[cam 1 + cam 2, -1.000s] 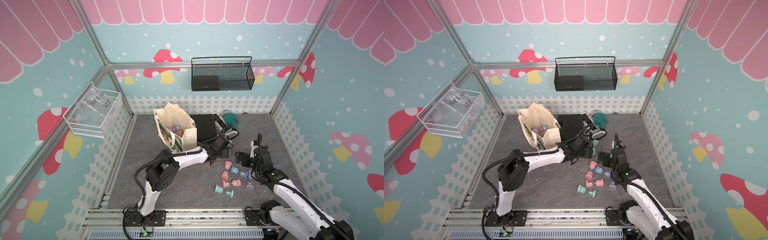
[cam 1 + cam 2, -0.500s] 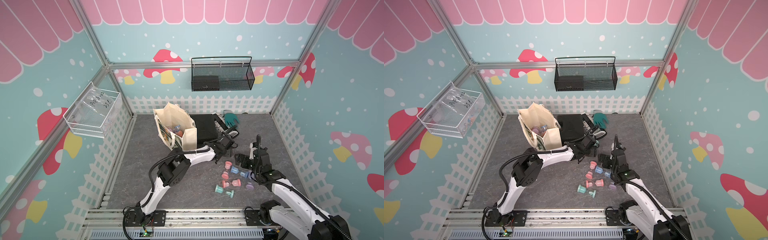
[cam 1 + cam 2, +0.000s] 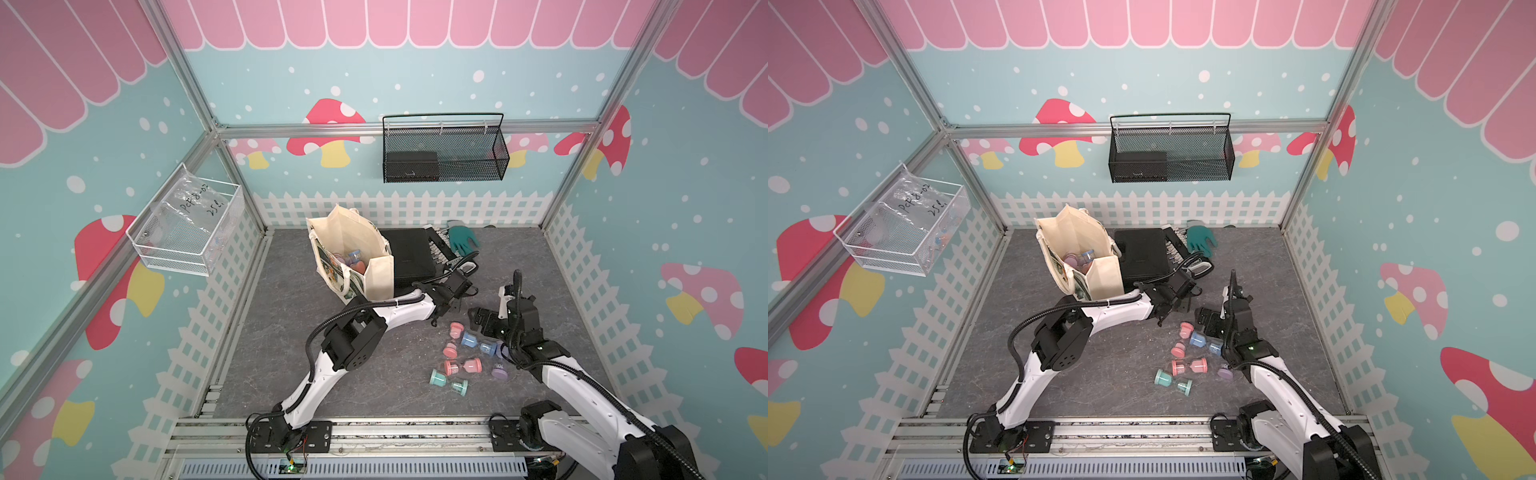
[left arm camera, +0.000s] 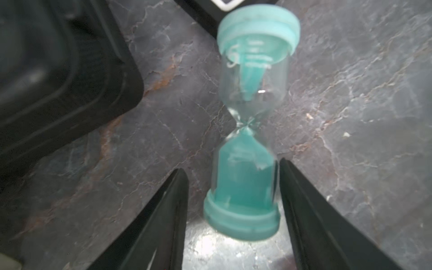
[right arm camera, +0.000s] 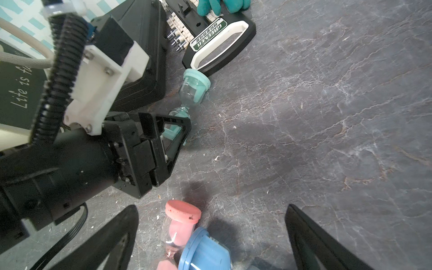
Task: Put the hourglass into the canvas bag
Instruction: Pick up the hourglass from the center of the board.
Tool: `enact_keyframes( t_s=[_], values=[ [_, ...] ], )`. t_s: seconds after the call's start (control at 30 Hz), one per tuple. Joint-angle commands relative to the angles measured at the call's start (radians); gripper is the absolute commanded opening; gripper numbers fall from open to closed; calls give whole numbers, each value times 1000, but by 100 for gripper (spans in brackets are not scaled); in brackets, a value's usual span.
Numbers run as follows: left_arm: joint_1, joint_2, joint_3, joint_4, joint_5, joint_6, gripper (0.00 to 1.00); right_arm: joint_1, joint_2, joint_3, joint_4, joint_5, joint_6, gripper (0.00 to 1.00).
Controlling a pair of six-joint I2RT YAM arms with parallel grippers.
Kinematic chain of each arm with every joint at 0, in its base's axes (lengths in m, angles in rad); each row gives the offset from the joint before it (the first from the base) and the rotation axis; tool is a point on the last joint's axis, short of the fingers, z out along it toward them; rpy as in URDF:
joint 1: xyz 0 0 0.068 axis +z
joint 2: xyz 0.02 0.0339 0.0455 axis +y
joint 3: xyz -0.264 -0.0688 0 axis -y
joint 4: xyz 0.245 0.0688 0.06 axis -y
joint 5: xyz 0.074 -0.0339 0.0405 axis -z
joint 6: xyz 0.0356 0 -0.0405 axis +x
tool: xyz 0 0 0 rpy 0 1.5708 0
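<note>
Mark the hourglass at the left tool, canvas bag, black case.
hourglass (image 4: pixel 243 182), left wrist view, full bulb.
canvas bag (image 3: pixel 380 276), in a top view, end panel.
black case (image 3: pixel 411 255), in a top view, lid.

We have the black case (image 4: pixel 58 81) crowding one side of the teal hourglass (image 4: pixel 247 140), tool handle (image 5: pixel 219 44) just beside its far cap. Opposite, bare floor (image 5: pixel 327 117) is free; canvas bag (image 3: pixel 378 278) mouth stands open.

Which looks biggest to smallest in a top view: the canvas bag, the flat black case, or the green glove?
Largest to smallest as they look:
1. canvas bag
2. flat black case
3. green glove, clearly smallest
</note>
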Motion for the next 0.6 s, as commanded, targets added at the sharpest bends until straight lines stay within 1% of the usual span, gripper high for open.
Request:
enact_keyframes(
  t_s=[0.0, 0.13, 0.3, 0.43, 0.47, 0.57],
  values=[
    [-4, 41, 36, -32, -24, 20, 61, -8, 8, -16, 25, -9, 15, 100],
    [-4, 63, 56, -32, -14, 38, 59, -10, 6, -21, 29, -14, 17, 100],
    [-2, 79, 64, -40, -14, 28, 57, -14, 8, -25, 35, -20, 18, 100],
    [4, 80, 59, -45, 0, 18, 51, -17, 11, -30, 44, -18, 15, 100],
    [5, 73, 56, -45, 19, 13, 50, -17, 10, -28, 45, -22, 14, 100],
    [7, 47, 33, -25, 18, 18, 48, -17, 11, -29, 49, -22, 11, 99]
  ],
)
